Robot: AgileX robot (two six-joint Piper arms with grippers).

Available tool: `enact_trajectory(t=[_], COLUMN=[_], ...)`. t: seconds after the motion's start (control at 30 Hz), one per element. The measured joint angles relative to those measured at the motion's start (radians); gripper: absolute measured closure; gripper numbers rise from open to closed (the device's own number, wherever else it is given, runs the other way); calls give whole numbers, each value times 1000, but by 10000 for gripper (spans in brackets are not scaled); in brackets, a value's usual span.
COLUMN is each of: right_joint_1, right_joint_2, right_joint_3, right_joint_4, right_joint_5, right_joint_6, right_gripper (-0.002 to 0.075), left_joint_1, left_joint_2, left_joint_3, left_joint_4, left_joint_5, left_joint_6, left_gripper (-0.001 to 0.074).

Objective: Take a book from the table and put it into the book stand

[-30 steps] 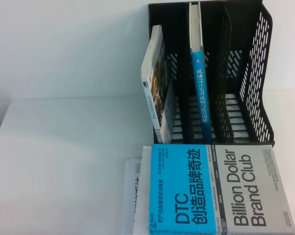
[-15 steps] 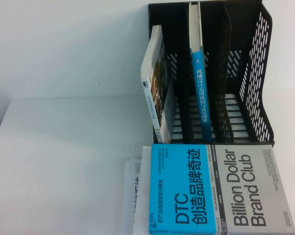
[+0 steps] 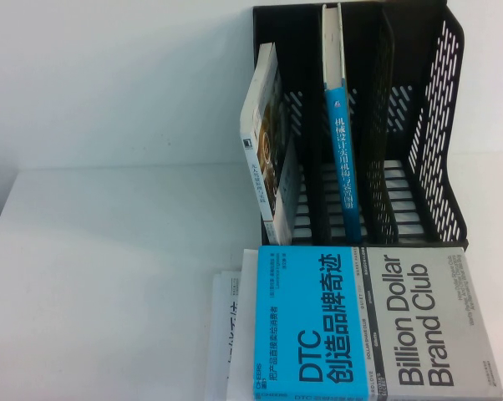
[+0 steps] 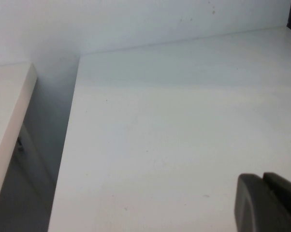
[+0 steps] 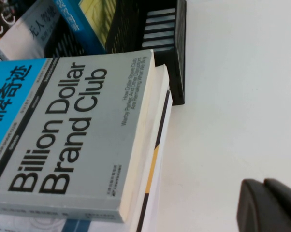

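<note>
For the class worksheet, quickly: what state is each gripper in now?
Left gripper: closed, empty, above the plain white table.
Right gripper: closed, empty, above the table.

Lighting bright, even, cool bluish-white cast in all three views. High view: white table near overexposed, surface detail washed out; soft focus overall, fine print on the blue-and-grey book smeared. Book stand reads as dense black, its slots lit from behind by the pale wall. Faint soft shadow on the table at the stand's base. Left wrist view: dim grey shade in the gap beside the table edge; left claw at the frame corner dark, blurred. Right wrist view: large title sharp; right claw out of focus
</note>
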Motion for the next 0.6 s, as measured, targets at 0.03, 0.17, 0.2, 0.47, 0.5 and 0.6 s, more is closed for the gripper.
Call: enact_trajectory(t=[0.03,0.17,0.2,0.47,0.5,0.6], right_joint_1=[0,0,0,0,0,0], right_joint_2=[0,0,0,0,0,0], right_joint_3=[0,0,0,0,0,0], right_joint_4=[0,0,0,0,0,0], right_joint_5=[0,0,0,0,0,0], right_joint_6=[0,0,0,0,0,0], right_gripper=[728,728,728,728,728,728], left_joint_1=[0,0,0,0,0,0], left_joint_2=[0,0,0,0,0,0], left_joint_3=[0,0,0,0,0,0], left_joint_4=[0,2,2,2,2,2], left_joint_5=[0,0,0,0,0,0], left_joint_6=[0,4,4,8,8,10], left_gripper=[736,736,736,736,736,736])
